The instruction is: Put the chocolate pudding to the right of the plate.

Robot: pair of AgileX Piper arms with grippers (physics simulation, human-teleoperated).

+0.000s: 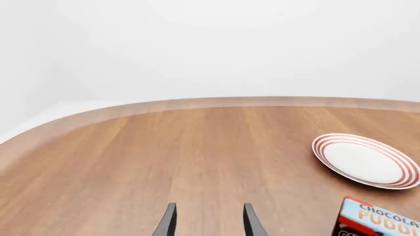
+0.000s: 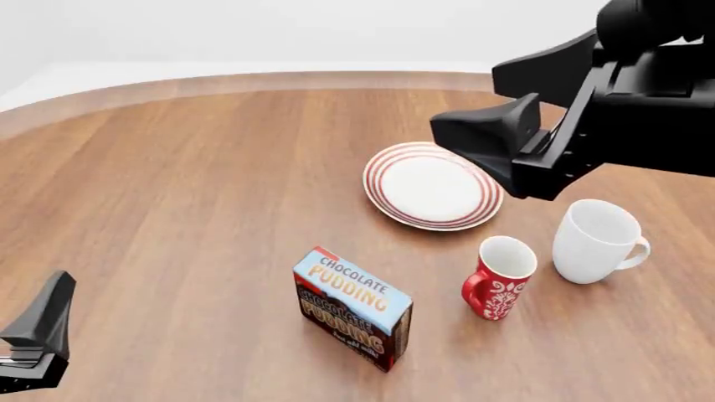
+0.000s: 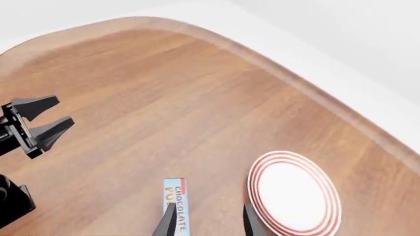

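I see the chocolate pudding (image 2: 353, 307) standing upright on the wooden table (image 2: 179, 209), in front of the plate (image 2: 433, 186) and slightly left of it. My right gripper (image 3: 208, 222) hangs above, jaws apart and empty; my left gripper (image 1: 208, 221) is parted too, holding nothing.

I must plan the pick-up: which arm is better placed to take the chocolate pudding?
Probably right. The right gripper hangs open above the chocolate pudding, near the plate; the left gripper sits far off at the table's near-left.

White plate (image 2: 433, 186), red rings; pudding carton (image 2: 352, 307) light-blue, orange lettering.
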